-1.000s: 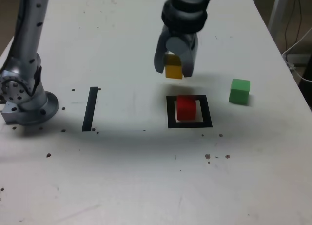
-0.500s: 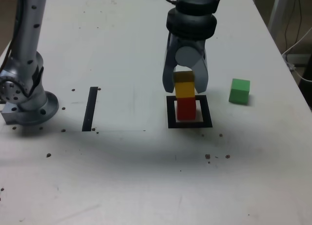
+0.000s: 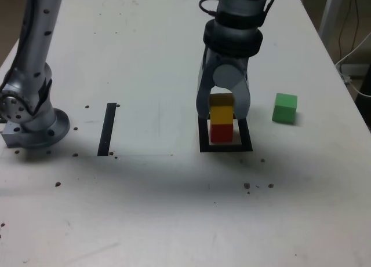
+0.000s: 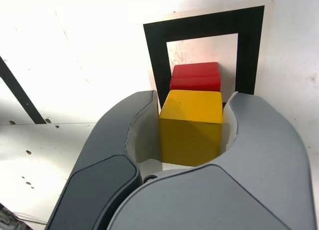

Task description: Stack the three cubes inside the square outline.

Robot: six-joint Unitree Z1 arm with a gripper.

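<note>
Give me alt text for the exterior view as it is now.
A robot gripper holds a yellow cube over a red cube inside a black square outline; a green cube sits apart to the right.

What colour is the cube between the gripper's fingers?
The held cube is yellow, darker on its shaded side; the wrist view shows it best.

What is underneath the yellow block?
Below the yellow block is the red block, inside the black square frame. The yellow one covers the red block's upper part, so whether they touch can't be seen.
</note>
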